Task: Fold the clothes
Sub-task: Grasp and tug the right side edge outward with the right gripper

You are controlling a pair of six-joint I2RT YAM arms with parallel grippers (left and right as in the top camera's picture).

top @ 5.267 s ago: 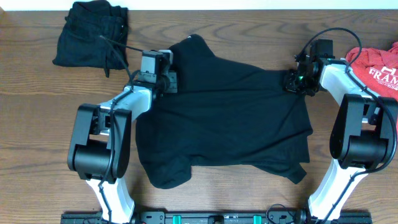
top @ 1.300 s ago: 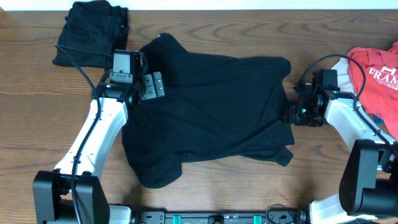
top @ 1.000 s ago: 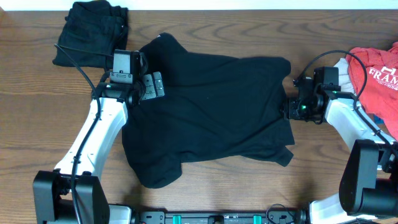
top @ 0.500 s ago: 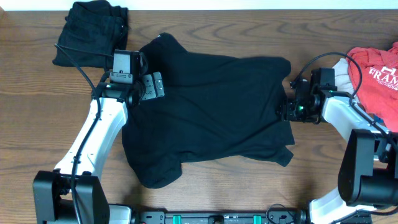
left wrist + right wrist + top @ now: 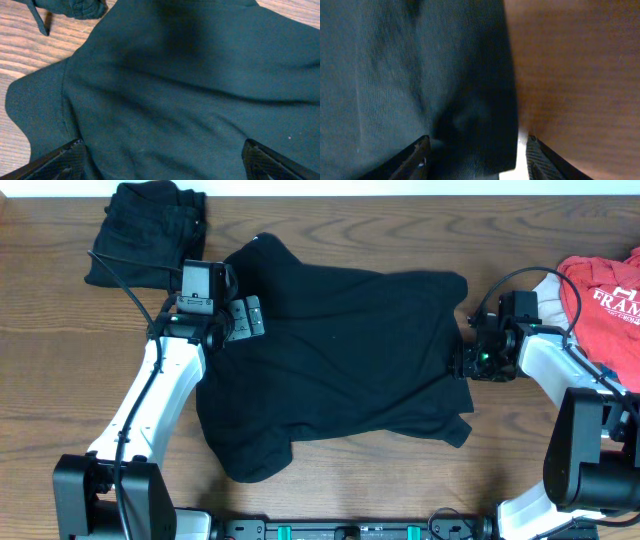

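Lying spread across the middle of the worktop (image 5: 350, 230) is a black top (image 5: 340, 350). The left tool (image 5: 244, 317) hangs over its upper left part, fingers wide apart. The right tool (image 5: 475, 160) straddles its right edge, half spread, not pinching.

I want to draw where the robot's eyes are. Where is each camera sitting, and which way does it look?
Overhead: above the table, looking straight down; it shows both arms, the left gripper, the right gripper and the black shirt.
Left wrist: on the left arm, looking down past its open fingertips at the shirt.
Right wrist: on the right arm, close above the shirt's edge, which lies between its fingertips.
Shared: all three show the black shirt.
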